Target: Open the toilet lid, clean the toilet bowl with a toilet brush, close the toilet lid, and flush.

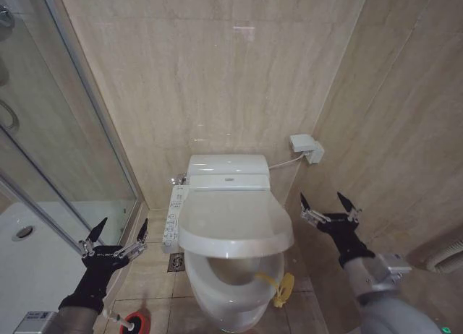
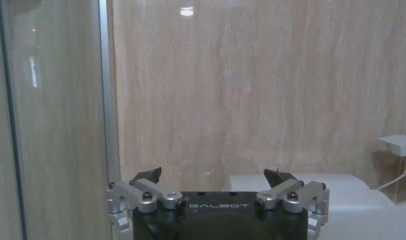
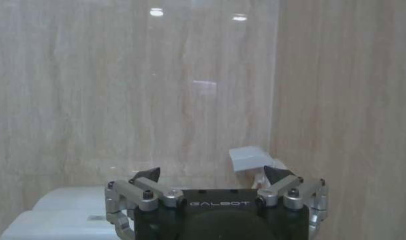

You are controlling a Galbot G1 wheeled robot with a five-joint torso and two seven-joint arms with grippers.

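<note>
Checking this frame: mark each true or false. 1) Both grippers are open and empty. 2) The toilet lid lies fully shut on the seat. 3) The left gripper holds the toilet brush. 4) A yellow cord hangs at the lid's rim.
1) True: the left gripper and right gripper hover open, holding nothing.
2) False: the toilet lid is partly raised, showing the toilet bowl.
3) False: the toilet brush stands in its red holder on the floor.
4) True: the yellow cord hangs there.
</note>
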